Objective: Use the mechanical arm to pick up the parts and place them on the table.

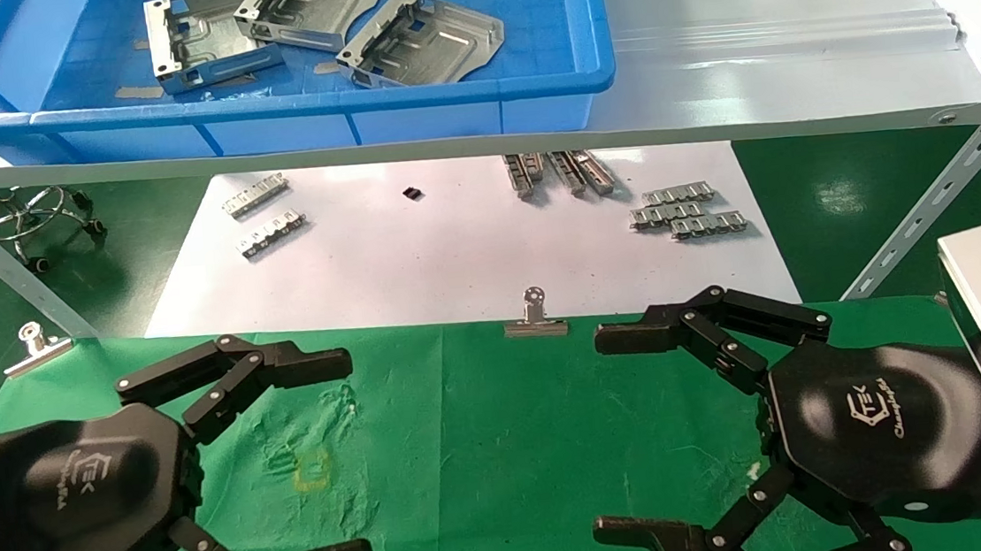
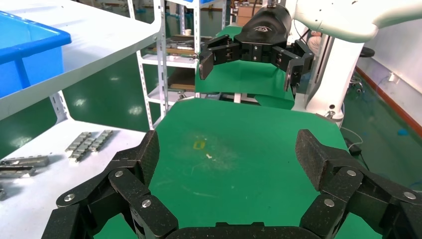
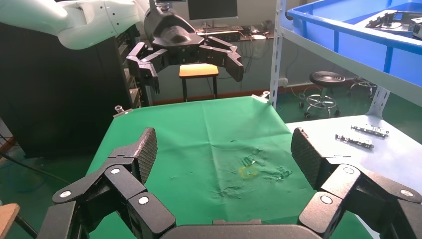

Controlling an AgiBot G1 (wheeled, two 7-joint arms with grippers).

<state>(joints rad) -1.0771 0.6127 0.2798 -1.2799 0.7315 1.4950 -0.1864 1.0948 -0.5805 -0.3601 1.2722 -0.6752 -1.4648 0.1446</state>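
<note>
Hovering spread over the table (image 1: 506,452) — both tools, left (image 1: 355,452) and right (image 1: 597,430) — parts (image 1: 318,24) well beyond

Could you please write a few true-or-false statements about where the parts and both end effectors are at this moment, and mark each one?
1. Three parts lie in the blue bin on the pale ribbed shelf. True.
2. The left end effector is shut on a part. False: it is open and empty over the green table.
3. The right end effector is open over the green table. True.
4. A part already lies on the green table. False: no part is on it; only faint marks show on the cloth.
5. Small toothed strips lie on the white sheet. True.
</note>
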